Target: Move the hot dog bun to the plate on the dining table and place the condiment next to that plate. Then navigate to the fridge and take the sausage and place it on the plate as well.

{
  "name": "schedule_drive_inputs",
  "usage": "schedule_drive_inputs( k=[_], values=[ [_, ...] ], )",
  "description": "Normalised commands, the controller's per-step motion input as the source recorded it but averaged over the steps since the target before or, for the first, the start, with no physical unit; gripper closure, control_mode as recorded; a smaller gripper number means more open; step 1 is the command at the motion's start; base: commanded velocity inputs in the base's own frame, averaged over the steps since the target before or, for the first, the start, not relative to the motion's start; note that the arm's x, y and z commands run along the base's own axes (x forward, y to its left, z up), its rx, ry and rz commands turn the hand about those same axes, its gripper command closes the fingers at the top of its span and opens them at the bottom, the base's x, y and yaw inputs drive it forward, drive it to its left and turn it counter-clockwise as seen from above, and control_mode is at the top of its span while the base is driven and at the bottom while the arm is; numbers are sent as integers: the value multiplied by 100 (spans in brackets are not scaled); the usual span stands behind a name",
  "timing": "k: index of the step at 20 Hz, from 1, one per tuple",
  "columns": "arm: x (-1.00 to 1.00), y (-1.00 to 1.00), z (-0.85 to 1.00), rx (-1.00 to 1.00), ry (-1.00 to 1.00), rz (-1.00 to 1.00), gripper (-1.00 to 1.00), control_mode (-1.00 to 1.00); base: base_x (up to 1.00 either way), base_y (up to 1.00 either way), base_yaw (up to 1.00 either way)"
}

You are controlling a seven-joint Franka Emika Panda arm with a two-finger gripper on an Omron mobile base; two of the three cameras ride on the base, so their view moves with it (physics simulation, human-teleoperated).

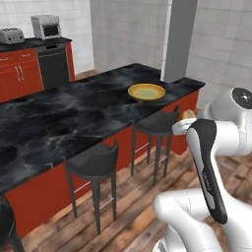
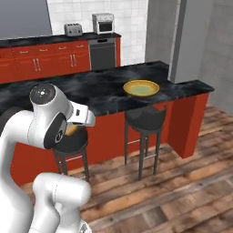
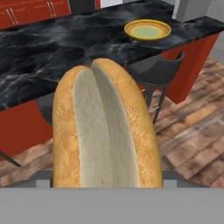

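Left base view
Arm: white, folded at lower right; the jaws [image 1: 186,118] lie behind the wrist, mostly hidden.
Hot dog bun [image 1: 187,115]: a small tan-orange patch showing at the wrist, in the jaws.
Worktop [image 1: 74,118]: the dining table, black white-veined marble on a red base, stretching away to the left of and beyond the jaws.
Plate [image 1: 146,92]: yellow with an olive-green centre, on the worktop's far end, beyond the jaws and well apart from them.
Stools [image 1: 96,165]: two dark seats at the worktop's near side, lower than the jaws.

Right base view
Arm: rising at lower left, the wrist turned toward the worktop [image 2: 104,86].
Hot dog bun [image 2: 71,130]: an orange sliver under the wrist, in front of a stool [image 2: 70,143].
Plate [image 2: 141,88]: on the worktop, ahead and to the right of the jaws.

Hand view
Hot dog bun [image 3: 103,131]: upright between the jaws, pale split side facing the camera.
Jaws: spread wide and closed on the bun's sides; finger tips hidden by the bun.
Plate [image 3: 147,30]: ahead of the jaws, upper right, resting on the worktop [image 3: 52,52], well apart from the bun.
Floor [image 3: 192,131]: wooden planks below the jaws.
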Motion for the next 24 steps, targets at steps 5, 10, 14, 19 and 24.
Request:
schedule_drive_inputs(
  k=[5,10,14,19,24],
  values=[
    [0,0,0,0,0,0,100,100,69,-75,36],
    [0,0,0,0,0,0,100,100,75,-65,42],
    [0,0,0,0,0,0,100,100,64,-66,41],
    [0,0,0,0,0,0,100,100,76,-56,40],
    [0,0,0,0,0,0,100,100,70,-52,40]
  ],
)
